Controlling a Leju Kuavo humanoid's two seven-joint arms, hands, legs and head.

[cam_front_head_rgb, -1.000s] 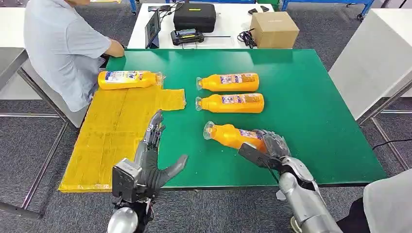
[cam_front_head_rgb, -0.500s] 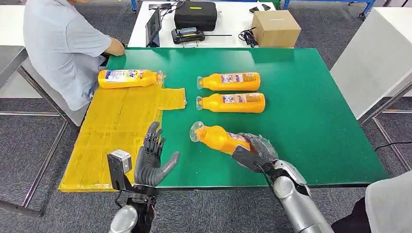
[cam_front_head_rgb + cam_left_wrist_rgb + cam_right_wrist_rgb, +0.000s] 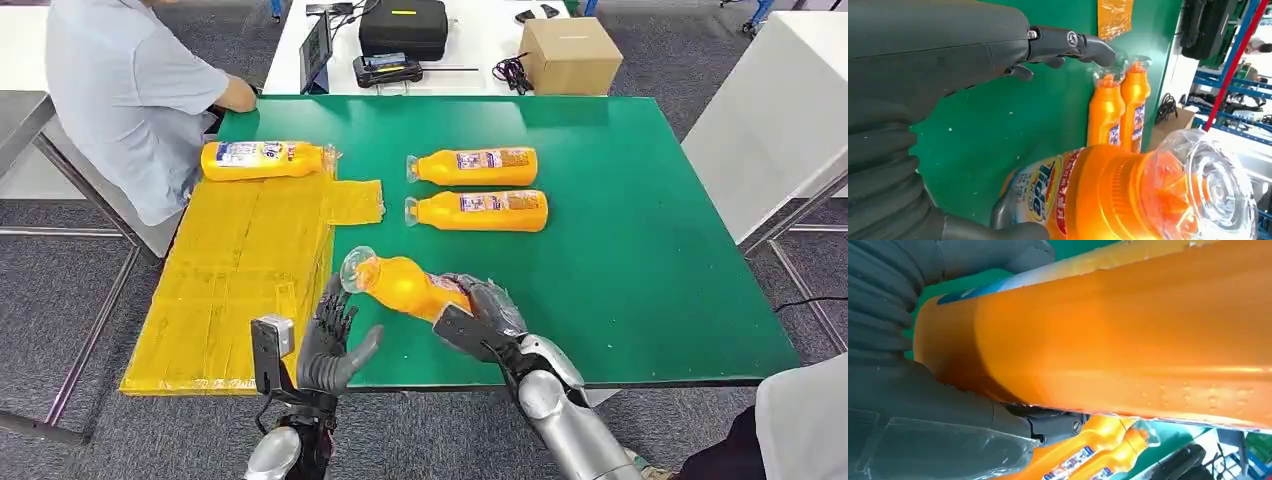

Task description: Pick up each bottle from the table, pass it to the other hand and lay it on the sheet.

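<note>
**Right hand carries bottle toward open left hand**

The right hand [image 3: 478,312] grasps an orange bottle [image 3: 400,284] around its lower body, holding it off the green table [image 3: 640,240] near the front edge, tilted with its clear cap [image 3: 356,267] pointing toward the yellow sheet [image 3: 240,270]. In the right wrist view the bottle's orange side [image 3: 1128,335] lies across the hand's grey fingers [image 3: 993,260]. The left hand [image 3: 332,340] is raised just beside the cap, fingers spread and holding nothing; its fingertips are near the cap, but contact cannot be confirmed. The left wrist view shows the cap [image 3: 1208,185] close ahead of the palm, dark fingers [image 3: 1068,42] extended above it.

Two more orange bottles lie on their sides mid-table, parallel and just beside each other: the far bottle [image 3: 480,166] and the near bottle [image 3: 485,210], caps toward the sheet. A fourth bottle [image 3: 262,160] lies along the sheet's far edge. A person in a grey shirt [image 3: 120,90] sits at the far left corner. A cardboard box [image 3: 570,55] and a black case [image 3: 403,28] stand on the white table beyond.
</note>
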